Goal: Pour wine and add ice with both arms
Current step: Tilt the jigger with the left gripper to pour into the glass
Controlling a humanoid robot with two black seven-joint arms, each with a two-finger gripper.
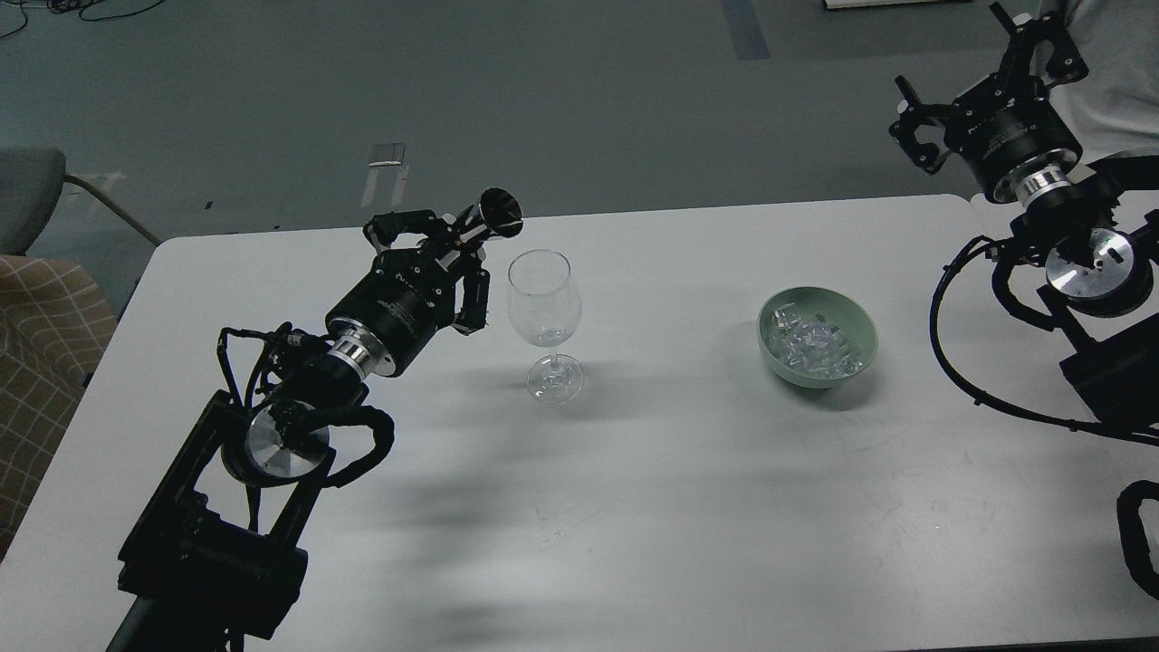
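A clear wine glass [543, 308] stands upright on the white table [670, 507], left of centre. My left gripper [448, 258] is just left of its rim, shut on a small dark metal measuring cup [496, 215]. The cup is tilted, its mouth facing the glass above the rim. No wine shows, neither a stream nor a pool in the glass. Several ice cubes [815, 349] lie in a pale green bowl [856, 321] to the right. My right gripper [962, 72] hangs open and empty past the table's far right corner, well away from the bowl.
A chair [36, 195] and a checked cushion [41, 362] sit off the table's left edge. The right arm's black cable [960, 371] loops over the table right of the bowl. Someone in light clothing [1118, 72] stands at the top right.
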